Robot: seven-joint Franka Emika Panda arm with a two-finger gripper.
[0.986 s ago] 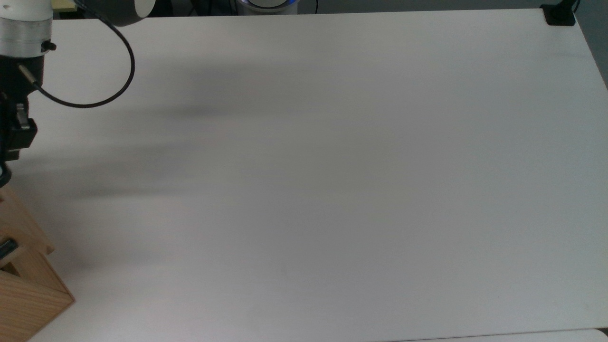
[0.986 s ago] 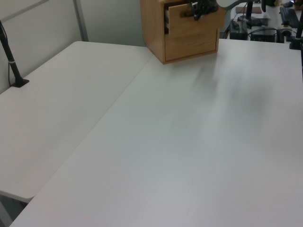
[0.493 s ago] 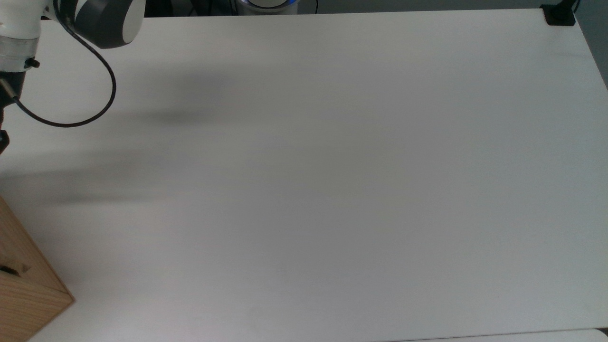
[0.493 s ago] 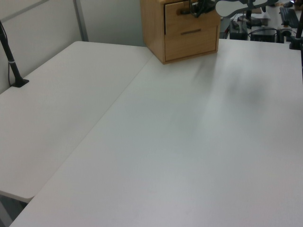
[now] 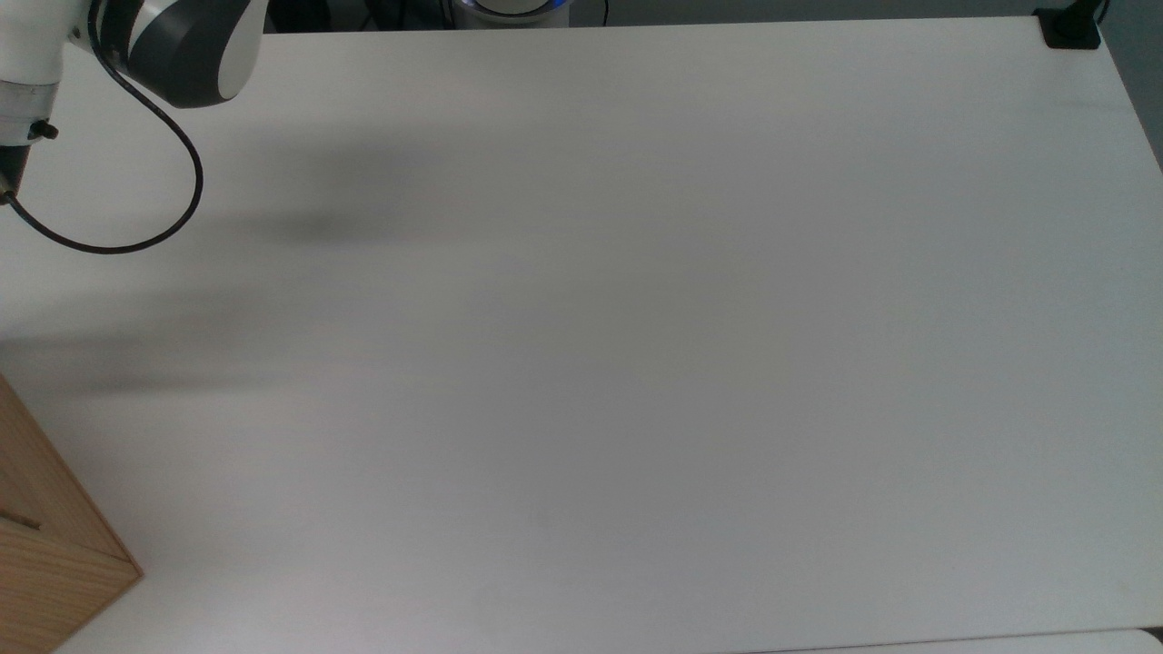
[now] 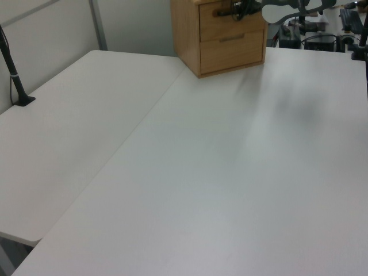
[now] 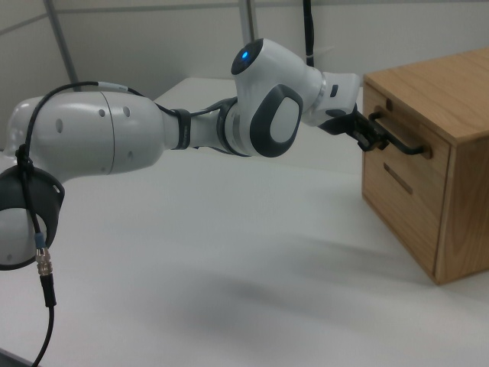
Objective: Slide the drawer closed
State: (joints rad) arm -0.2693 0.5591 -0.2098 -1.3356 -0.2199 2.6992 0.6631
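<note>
1. The drawer (image 6: 225,12), upper of two in the wooden cabinet (image 6: 187,34), now sits flush with the cabinet face at the upper middle of the left view; a second ago it stuck out well proud of the front, half a second ago only slightly
2. In the top view the cabinet corner (image 5: 45,554) at lower left shows no projecting drawer box any more; a second ago a pulled-out part with a dark rail reached up the left edge
3. Right view: drawer front (image 7: 397,130) level with the lower drawer (image 7: 401,191) at the right of frame, no gap seen along its edges
4. End effector (image 7: 372,136) sits at the black loop handle (image 7: 405,145), touching it at the handle's left end; its fingers are nearly shut, but cannot tell whether they actually clamp the handle
5. Arm (image 7: 260,115) stretches from the left of the right view across to the cabinet; in the top view its upper body (image 5: 177,45) has shifted further left and down the picture as the push went in
6. Worktop (image 5: 636,318) bare white, only the arm's shadow on it
7. Judgement: the slide looks finished, task essentially done; what is left is probably letting go of the handle and backing off without dragging the drawer out again
</note>
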